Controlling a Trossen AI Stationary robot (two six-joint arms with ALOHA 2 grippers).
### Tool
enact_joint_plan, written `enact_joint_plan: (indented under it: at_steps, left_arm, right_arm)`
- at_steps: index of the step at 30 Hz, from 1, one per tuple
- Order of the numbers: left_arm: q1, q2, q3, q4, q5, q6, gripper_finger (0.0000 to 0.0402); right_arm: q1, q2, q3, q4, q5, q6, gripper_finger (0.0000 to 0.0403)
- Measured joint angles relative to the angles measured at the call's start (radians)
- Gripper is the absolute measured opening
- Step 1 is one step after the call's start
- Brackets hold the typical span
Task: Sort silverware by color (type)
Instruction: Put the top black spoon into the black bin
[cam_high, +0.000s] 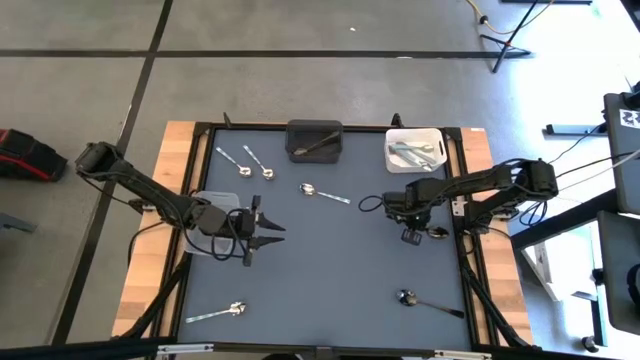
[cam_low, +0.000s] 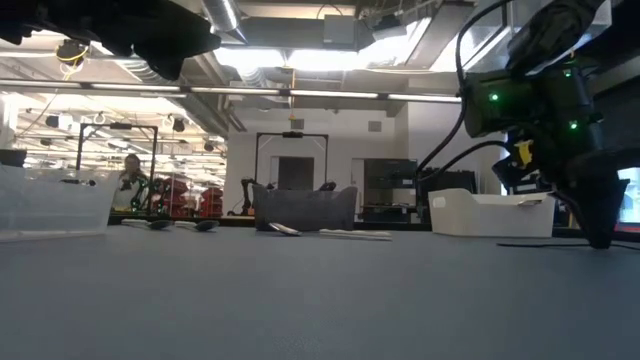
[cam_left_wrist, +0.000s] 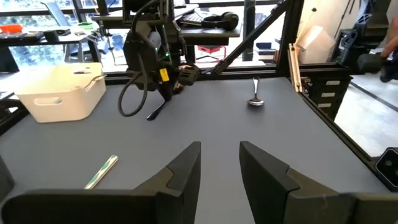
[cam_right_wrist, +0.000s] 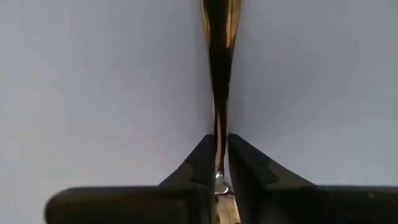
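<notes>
Lying on the mat's right side, a dark spoon (cam_right_wrist: 219, 74) has its handle pinched between the right gripper (cam_high: 411, 236) fingers. The left gripper (cam_high: 262, 227) hovers parted at mid-left. 2 bins (cam_high: 314, 139) sit beyond.

Robotics lab: framed workbench (cam_high: 200, 128), ceiling ducts (cam_low: 330, 30)

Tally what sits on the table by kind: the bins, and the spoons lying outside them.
Bins: 3, namely black bin, white bin, clear bin.
Spoons outside the bins: 6, the last spoon pinched by the right gripper.
Total: 9.
</notes>
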Motion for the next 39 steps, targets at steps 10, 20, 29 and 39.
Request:
enact_joint_plan:
  at_steps: [10, 20, 29, 39]
  left_arm:
    - [0.000, 0.000, 0.000, 0.003, 0.000, -0.002, 0.0105]
    - [0.000, 0.000, 0.000, 0.006, -0.013, -0.002, 0.0105]
    - [0.000, 0.000, 0.000, 0.007, -0.054, -0.006, 0.0105]
    - [0.000, 0.000, 0.000, 0.007, -0.096, -0.006, 0.0105]
  right_arm:
    - [-0.001, 0.023, 0.001, 0.017, -0.027, -0.072, 0.0006]
    - [0.001, 0.009, 0.174, 0.030, 0.044, -0.180, 0.0005]
    - [-0.012, 0.007, 0.397, 0.300, 0.255, -0.438, 0.0003]
    - [-0.184, 0.035, 0.423, 0.841, 0.195, -0.604, 0.0002]
